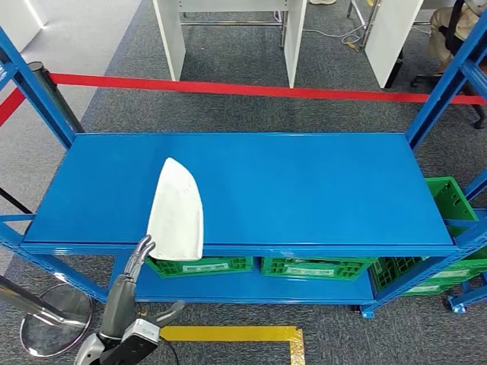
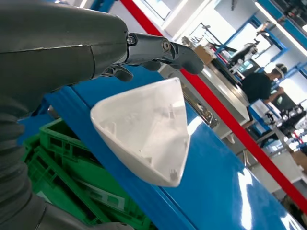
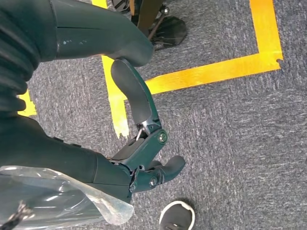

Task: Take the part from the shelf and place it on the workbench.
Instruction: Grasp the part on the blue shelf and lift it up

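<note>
The white wedge-shaped part (image 1: 175, 213) lies on the blue shelf's top board (image 1: 287, 182), its wide end jutting over the front edge. My left hand (image 1: 129, 281) reaches up from below, fingers spread, their tips beside the part's near left corner. In the left wrist view the part's hollow underside (image 2: 145, 129) faces the camera, with the left hand (image 2: 72, 52) close to it and the fingers (image 2: 170, 50) stretched past its rim without gripping it. My right hand (image 3: 137, 143) hangs over the carpet, fingers loosely bent, holding nothing.
Green crates (image 1: 201, 266) stand on the lower shelf under the part. Blue uprights (image 1: 442, 91) frame the shelf. A stanchion base (image 1: 55, 315) sits at the left and yellow floor tape (image 1: 230, 333) in front. Red barrier tape (image 1: 259, 90) runs behind. A person (image 2: 259, 84) stands far off.
</note>
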`<state>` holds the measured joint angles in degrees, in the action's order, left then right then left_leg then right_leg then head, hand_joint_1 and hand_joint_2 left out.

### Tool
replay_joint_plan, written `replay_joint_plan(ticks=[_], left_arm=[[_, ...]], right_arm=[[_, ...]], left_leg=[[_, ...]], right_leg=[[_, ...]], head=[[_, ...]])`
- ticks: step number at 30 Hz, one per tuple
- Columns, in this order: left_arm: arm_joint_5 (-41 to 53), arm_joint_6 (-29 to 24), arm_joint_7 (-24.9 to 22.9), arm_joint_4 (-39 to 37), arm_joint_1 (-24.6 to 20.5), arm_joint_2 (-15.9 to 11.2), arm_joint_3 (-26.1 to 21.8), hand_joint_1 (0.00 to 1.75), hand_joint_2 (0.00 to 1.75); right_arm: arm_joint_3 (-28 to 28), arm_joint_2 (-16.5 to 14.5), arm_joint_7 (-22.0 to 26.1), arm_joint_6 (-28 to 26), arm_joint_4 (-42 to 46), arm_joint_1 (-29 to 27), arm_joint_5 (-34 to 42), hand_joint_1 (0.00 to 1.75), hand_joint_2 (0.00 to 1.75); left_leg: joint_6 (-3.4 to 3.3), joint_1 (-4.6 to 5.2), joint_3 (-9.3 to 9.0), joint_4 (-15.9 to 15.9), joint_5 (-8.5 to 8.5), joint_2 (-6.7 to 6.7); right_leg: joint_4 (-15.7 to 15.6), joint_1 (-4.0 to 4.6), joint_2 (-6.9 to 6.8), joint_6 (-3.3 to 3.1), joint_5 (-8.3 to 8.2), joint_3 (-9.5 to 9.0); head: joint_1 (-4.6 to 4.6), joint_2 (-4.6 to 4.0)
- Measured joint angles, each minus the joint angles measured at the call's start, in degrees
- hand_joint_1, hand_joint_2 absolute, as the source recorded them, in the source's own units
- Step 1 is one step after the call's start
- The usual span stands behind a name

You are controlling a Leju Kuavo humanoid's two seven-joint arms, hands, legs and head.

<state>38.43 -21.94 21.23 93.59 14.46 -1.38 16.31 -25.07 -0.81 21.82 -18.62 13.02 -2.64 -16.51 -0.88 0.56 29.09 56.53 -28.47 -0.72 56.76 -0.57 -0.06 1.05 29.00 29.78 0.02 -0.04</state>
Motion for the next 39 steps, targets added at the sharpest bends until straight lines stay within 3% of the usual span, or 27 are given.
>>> replay_joint_plan(ticks=[7,17,27,34,37,38,39], left_arm=[[3.14,-0.97,-3.86,-4.31,-5.23,-0.29,4.30,0.00,1.75],[8.25,-0.46,-8.40,-10.46,-11.54,2.52,6.54,0.00,1.75],[14.94,-1.69,-13.55,-19.90,-18.37,5.09,6.45,0.00,1.75],[16.29,-2.08,-15.67,-24.09,-20.80,5.69,5.82,0.00,1.75],[17.58,-3.31,-17.36,-26.60,-22.47,5.87,4.60,0.12,1.75],[18.51,-3.88,-18.09,-27.29,-22.99,5.88,4.20,0.26,1.75],[19.60,-4.38,-18.93,-27.90,-23.45,5.87,3.82,0.63,1.75]], right_arm=[[0.00,0.05,-0.84,0.00,-0.15,0.49,-2.41,0.00,1.75],[0.04,0.09,-2.05,-0.05,-0.29,0.81,-4.77,0.00,1.75],[0.04,0.34,-2.69,0.10,-0.34,1.38,-7.08,0.00,1.75],[0.04,0.40,-3.10,0.27,-0.40,1.49,-7.83,0.00,1.75],[0.04,0.46,-3.36,0.58,-0.45,1.54,-8.41,0.00,1.75],[0.04,0.48,-3.44,0.63,-0.46,1.55,-8.58,0.00,1.75],[0.04,0.48,-3.54,0.63,-0.48,1.57,-8.73,0.00,1.75]], left_leg=[[-0.01,0.01,0.01,0.03,0.00,0.00],[-0.01,0.00,0.03,0.07,0.01,0.00],[-0.01,0.00,0.04,0.09,0.03,0.00],[-0.01,0.00,0.10,0.09,0.03,0.00],[-0.01,0.00,0.11,0.10,0.04,0.00],[-0.02,0.00,0.11,0.10,0.04,0.00],[-0.02,0.00,0.11,0.10,0.05,0.00]], right_leg=[[0.00,0.00,0.01,0.02,-0.02,0.01],[0.00,0.00,0.01,0.03,-0.04,0.01],[0.00,0.00,0.01,0.03,-0.06,0.01],[0.01,0.00,0.01,0.02,-0.06,0.06],[0.01,0.00,0.01,0.02,-0.07,0.07],[0.01,0.00,0.01,0.02,-0.07,0.07],[0.01,0.00,0.01,0.02,-0.07,0.06]], head=[[0.00,0.00],[0.00,0.00],[-0.01,0.00],[0.00,0.00],[-0.01,0.00],[-0.01,0.00],[-0.01,0.00]])
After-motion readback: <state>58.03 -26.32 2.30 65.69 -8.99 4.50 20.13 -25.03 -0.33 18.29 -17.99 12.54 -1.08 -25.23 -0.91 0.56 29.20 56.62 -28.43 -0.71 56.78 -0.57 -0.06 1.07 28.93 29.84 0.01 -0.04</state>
